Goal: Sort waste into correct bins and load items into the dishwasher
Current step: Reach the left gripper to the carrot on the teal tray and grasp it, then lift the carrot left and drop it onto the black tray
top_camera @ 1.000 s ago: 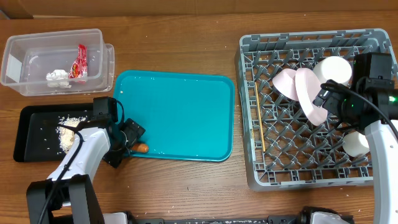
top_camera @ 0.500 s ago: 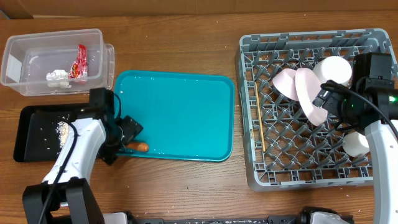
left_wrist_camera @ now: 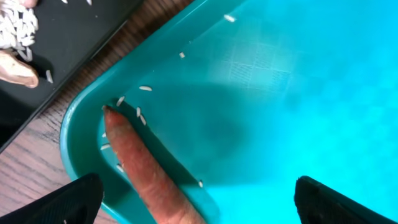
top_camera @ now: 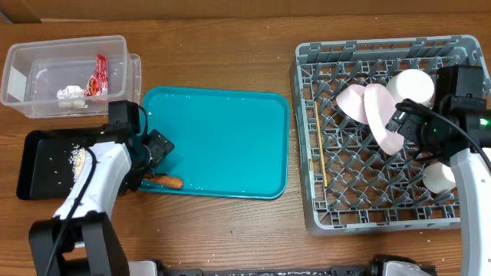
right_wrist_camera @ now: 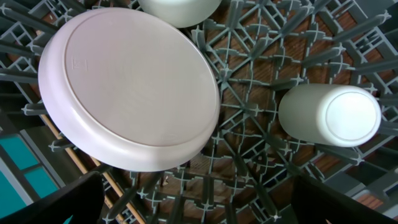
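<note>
Left gripper [top_camera: 159, 146] is backing off along your teal tray's [top_camera: 230, 115] left edge, fingers spread; carrot [top_camera: 169, 182] is lying free in its corner. Right gripper [top_camera: 400, 123] is idling open.

White rice grains [left_wrist_camera: 145, 88] fleck the teal rectangular plastic serving tray [left_wrist_camera: 298, 93] beside the small orange carrot [left_wrist_camera: 146, 171]; the shallow rectangular tray [top_camera: 38, 180] is black, the square lattice-grid plastic dish rack [top_camera: 345, 192] grey.

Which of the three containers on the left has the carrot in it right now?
The teal tray: the carrot lies in its front-left corner. The clear tub holds the wrapper and tissue, and the black tray holds rice scraps.
</note>
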`<move>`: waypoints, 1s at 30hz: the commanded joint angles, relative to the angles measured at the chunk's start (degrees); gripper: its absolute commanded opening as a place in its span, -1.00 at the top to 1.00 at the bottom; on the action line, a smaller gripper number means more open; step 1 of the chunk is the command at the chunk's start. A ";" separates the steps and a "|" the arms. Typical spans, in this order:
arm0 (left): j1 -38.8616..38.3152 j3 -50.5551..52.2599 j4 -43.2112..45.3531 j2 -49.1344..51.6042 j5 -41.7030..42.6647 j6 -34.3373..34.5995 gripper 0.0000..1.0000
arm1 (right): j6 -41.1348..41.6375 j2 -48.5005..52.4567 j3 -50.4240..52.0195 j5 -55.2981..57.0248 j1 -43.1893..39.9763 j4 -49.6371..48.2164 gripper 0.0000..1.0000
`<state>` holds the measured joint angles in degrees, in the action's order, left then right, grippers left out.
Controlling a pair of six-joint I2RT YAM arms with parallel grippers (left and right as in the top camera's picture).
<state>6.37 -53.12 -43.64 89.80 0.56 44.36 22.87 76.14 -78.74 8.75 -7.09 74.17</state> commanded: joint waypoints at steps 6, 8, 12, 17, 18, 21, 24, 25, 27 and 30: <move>-1.60 0.66 1.25 6.67 -1.03 -1.33 -1.00 | -0.83 -0.04 0.02 -0.48 -0.11 -0.33 -0.96; -2.19 0.66 2.10 7.78 -0.98 -1.31 -1.00 | -0.83 -0.04 0.02 -0.48 -0.11 -0.31 -0.96; -2.69 0.66 2.78 8.44 -1.18 -1.33 -0.93 | -0.83 -0.04 0.02 -0.48 -0.11 -0.28 -0.96; -2.69 0.66 3.04 8.44 -1.14 -1.33 -0.39 | -0.83 -0.04 0.02 -0.48 -0.11 -0.31 -0.96; -2.69 0.66 3.04 8.44 -1.16 -1.33 -0.31 | -0.83 -0.02 0.02 -0.48 -0.11 -0.31 -0.96; -2.69 0.66 3.02 8.44 -1.14 -2.01 0.07 | -0.83 -0.04 0.02 -0.48 -0.11 -0.31 -0.96; -2.71 0.66 3.02 8.44 -0.96 -2.01 0.28 | -0.83 -0.04 0.02 -0.48 -0.11 -0.31 -0.96; -2.71 0.66 3.02 8.44 -0.96 -2.01 0.31 | -0.83 -0.04 0.02 -0.48 -0.11 -0.31 -0.96; -2.71 0.66 3.02 8.44 -0.96 -1.99 0.37 | -0.83 -0.04 0.02 -0.48 -0.11 -0.28 -0.96; -2.71 0.66 2.99 8.44 -0.92 -2.01 0.55 | -0.83 -0.02 0.02 -0.48 -0.11 -0.28 -0.96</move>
<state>4.10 -52.97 -40.80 97.30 -0.47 42.85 22.85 76.14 -78.74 8.73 -7.09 74.15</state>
